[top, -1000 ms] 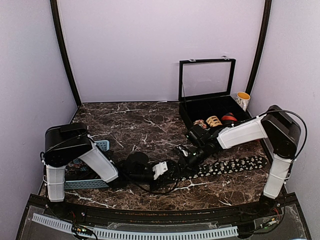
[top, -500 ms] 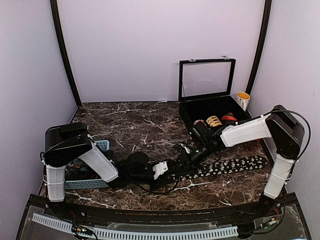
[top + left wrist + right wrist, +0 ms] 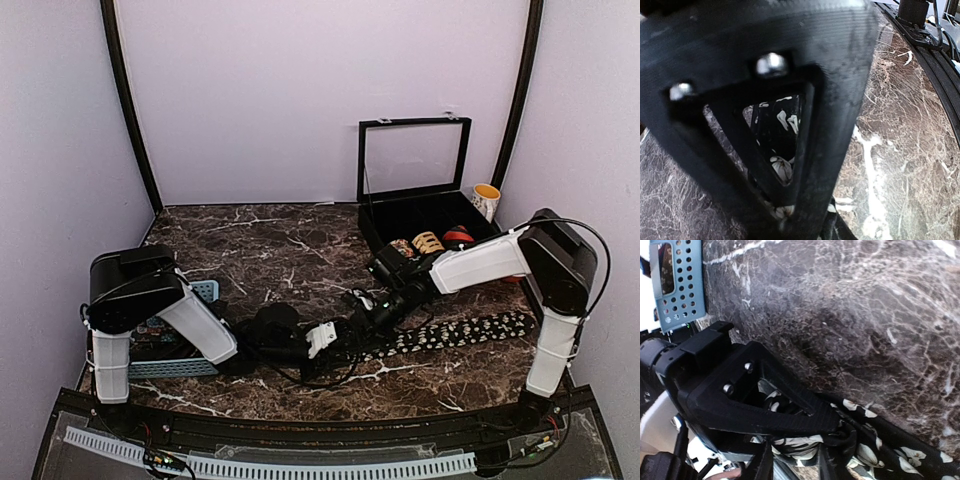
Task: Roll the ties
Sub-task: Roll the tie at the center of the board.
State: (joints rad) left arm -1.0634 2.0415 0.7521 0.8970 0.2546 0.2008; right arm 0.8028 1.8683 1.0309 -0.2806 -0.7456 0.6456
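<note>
Seen from above, two robot arms are meeting low over the near middle of a dark marbled bench (image 3: 280,250). A black tie (image 3: 460,330) with white flowers is lying flat along the near right of the bench. Its left end is gathered up where the arms are meeting.

The left gripper (image 3: 345,338) is reaching in from the left. Its jaws are pinching the bunched end of the tie, and the right wrist view is showing folds of flowered fabric (image 3: 875,450) caught under one of its fingers (image 3: 755,407). The right gripper (image 3: 372,318) is hovering just beside it. Its jaws are standing apart, straddling the same bunch without clamping it.

At the far right, an open black case (image 3: 385,215) is holding finished coils, one tan-patterned (image 3: 428,241) and one red (image 3: 458,236). A blue slotted basket (image 3: 205,292) is sitting at the near left.

Rolling is looking barely begun, since most of the tie is lying unwound.

- With only one pair of jaws gripping, the few turns made are likely to spring loose.
- The long tail dragging on the bench could be twisting the roll into a cone.
- The two grippers are working so close together that their fingers could be knocking into each other.
</note>
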